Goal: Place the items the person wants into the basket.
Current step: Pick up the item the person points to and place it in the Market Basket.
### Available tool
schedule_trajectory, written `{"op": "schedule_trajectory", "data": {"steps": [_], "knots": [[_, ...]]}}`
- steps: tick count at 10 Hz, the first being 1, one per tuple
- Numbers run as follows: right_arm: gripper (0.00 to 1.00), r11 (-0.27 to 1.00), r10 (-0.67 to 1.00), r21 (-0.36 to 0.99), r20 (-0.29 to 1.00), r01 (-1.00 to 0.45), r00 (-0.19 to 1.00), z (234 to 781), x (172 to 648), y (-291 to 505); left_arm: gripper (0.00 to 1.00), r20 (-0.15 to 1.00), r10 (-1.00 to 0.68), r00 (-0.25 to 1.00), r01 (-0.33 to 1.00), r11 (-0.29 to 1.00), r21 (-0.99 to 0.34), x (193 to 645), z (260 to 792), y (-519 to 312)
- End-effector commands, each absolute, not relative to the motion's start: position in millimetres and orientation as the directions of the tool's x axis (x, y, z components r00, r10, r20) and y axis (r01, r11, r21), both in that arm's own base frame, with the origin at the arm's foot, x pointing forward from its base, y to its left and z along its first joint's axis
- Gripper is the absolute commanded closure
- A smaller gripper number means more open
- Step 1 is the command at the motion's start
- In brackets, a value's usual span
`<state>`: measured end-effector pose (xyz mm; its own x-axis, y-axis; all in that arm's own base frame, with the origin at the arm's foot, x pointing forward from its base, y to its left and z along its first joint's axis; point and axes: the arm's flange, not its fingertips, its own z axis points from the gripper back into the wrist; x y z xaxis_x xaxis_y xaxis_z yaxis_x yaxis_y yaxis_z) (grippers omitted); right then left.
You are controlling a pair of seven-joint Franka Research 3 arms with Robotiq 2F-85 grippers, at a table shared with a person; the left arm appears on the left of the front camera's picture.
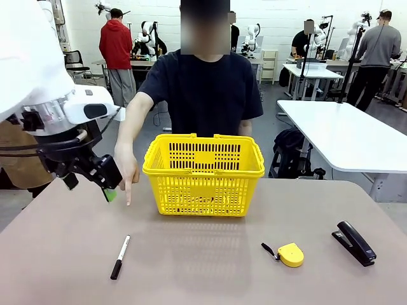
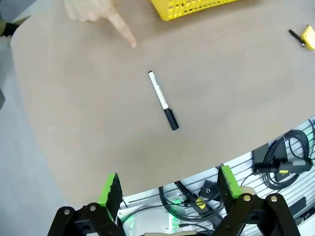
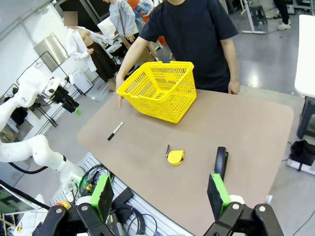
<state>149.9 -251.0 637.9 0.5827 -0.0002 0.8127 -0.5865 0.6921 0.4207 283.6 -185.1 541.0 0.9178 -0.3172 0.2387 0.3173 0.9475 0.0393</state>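
Far left, front view: left gripper (image 1: 108, 184) hangs above the table's (image 1: 203, 267) left edge, at about 9 o'clock from the basket, just beside the person's hand. Its own wrist view shows the green-padded fingers (image 2: 111, 189) spread wide with nothing between them, looking down at the tabletop (image 2: 88, 123).

Next along, the person's hand (image 1: 126, 168) reaches down at the basket's 9 o'clock, index finger extended, tip on or just above the table; contact not clear. In the left wrist view the same hand (image 2: 96, 12) points from the top edge toward the marker.

The marker (image 1: 120, 257), black cap with white barrel, lies flat on the table at roughly 7 o'clock from the basket, near the front edge, well apart from the fingertip. Left wrist view: marker (image 2: 163, 100) lies diagonal, alone on bare surface. Right wrist view: marker (image 3: 115, 131) sits at 8 o'clock of the basket.

Centre: yellow basket (image 1: 203, 175) stands upright in front of the person (image 1: 203, 89), handles folded down on the rim. Contents hard to make out through the lattice.

Right of centre: round yellow tape measure (image 1: 290, 254), at the basket's 5 o'clock. Farther right, black stapler (image 1: 354, 242), near the table's right edge.

Right gripper (image 3: 160, 196): right wrist view, pads well apart, empty, high over the near side of the table with the stapler (image 3: 221, 162) beyond it.
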Motion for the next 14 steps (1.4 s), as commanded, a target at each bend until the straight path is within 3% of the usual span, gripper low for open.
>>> {"op": "schedule_trajectory", "data": {"steps": [1, 8, 14], "knots": [[0.00, 0.680, -0.007, 0.419, 0.824, -0.601, 0.566, 638.7, 151.2, -250.8, 0.00, 0.213, -0.332, 0.919, 0.338, 0.941, 0.006, 281.3, 552.5, -179.9], [0.00, 0.680, -0.007, 0.419, 0.824, -0.601, 0.566, 638.7, 151.2, -250.8, 0.00, 0.229, -0.335, 0.914, 0.339, 0.941, 0.022, 282.6, 543.1, -184.4], [0.00, 0.680, -0.007, 0.419, 0.824, -0.601, 0.566, 638.7, 151.2, -250.8, 0.00, 0.121, -0.202, 0.972, 0.198, 0.979, 0.045, 287.3, 405.1, -214.3]]}}
